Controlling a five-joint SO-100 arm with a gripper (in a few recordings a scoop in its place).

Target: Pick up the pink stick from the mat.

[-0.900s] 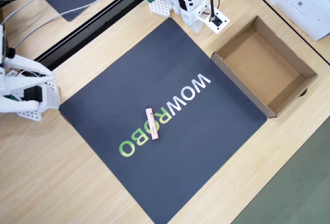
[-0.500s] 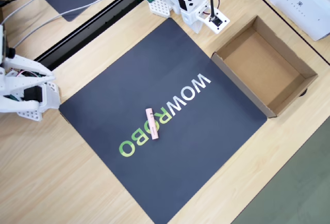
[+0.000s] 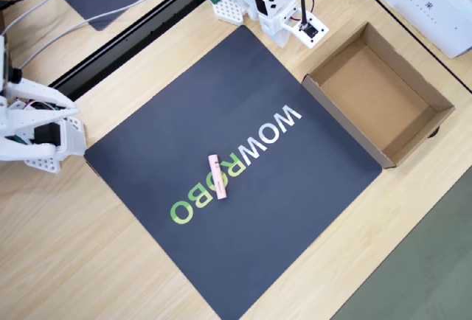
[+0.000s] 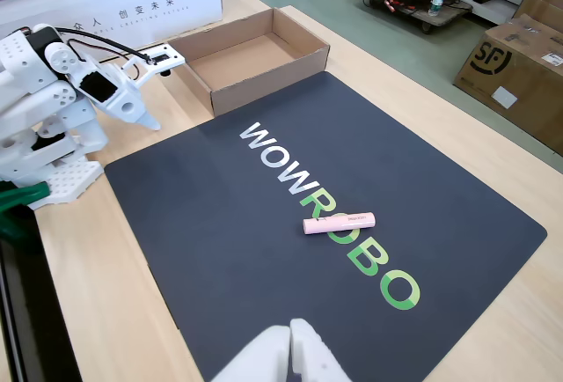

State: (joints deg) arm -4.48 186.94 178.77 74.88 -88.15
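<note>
The white two-finger gripper (image 4: 145, 91) is sitting folded at the far-left mat corner, opening impossible to judge, while the slim pale-pink stick (image 4: 339, 222) is lying mid-lettering on the dark navy square mat (image 4: 220, 250), awaiting the reach.

Short pale-pink stick (image 3: 218, 177) (image 4: 339, 222), slim and straight, lying flat across the green letters R and O, near the middle of the dark square mat (image 3: 184, 99) (image 4: 211, 224) printed WOWROBO
</note>
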